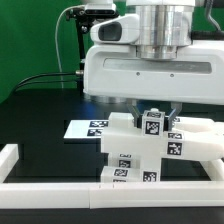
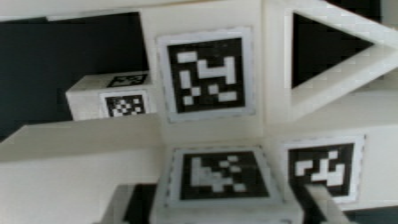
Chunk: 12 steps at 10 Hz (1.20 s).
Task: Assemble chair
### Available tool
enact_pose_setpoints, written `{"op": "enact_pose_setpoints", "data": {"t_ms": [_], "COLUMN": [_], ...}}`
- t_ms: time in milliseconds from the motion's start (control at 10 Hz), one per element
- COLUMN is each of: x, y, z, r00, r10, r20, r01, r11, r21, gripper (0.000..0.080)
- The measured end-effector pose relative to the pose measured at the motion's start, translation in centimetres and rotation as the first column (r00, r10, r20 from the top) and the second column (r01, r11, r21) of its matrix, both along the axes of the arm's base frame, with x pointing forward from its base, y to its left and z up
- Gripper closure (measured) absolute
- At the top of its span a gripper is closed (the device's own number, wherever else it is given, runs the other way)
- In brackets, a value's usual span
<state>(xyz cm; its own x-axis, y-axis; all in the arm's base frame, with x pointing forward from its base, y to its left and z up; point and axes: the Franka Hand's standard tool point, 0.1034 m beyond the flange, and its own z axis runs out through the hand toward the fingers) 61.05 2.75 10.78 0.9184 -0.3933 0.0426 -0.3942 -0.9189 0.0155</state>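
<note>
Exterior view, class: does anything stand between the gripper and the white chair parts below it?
Nothing visible does. The gripper has its fingers right down at the tagged upright chair piece on the chair assembly, with no other object between. The marker board lies off to the side.

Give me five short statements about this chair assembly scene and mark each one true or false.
1. The gripper hangs directly above the white chair parts. True.
2. The table surface is red. False: it is black.
3. The marker board lies flat on the table. True.
4. The backdrop is green. True.
5. The chair parts carry no tags. False: several black-and-white tags show on them.
</note>
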Motion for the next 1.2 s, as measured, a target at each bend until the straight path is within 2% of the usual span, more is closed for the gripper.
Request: {"op": "enact_pose_setpoints", "data": {"t_ms": [300,800,1000,1100,1200], "x": [-0.03,-0.03,-0.06,-0.06,-0.05], "y": [-0.25,-0.33,-0.35,-0.35,-0.32], "z": [0.0,-0.03,-0.11,-0.12,0.1], "r00": [0.98,0.983,0.983,0.983,0.983], "r10": [-0.199,-0.184,-0.184,-0.184,-0.185], "r20": [0.005,0.008,0.007,0.007,0.006], "r01": [0.199,0.184,0.184,0.184,0.185], "r11": [0.98,0.983,0.983,0.983,0.983], "r21": [0.009,0.008,0.007,0.007,0.01], "gripper": [0.0535,0.0535,0.0293,0.0293,0.018]}}
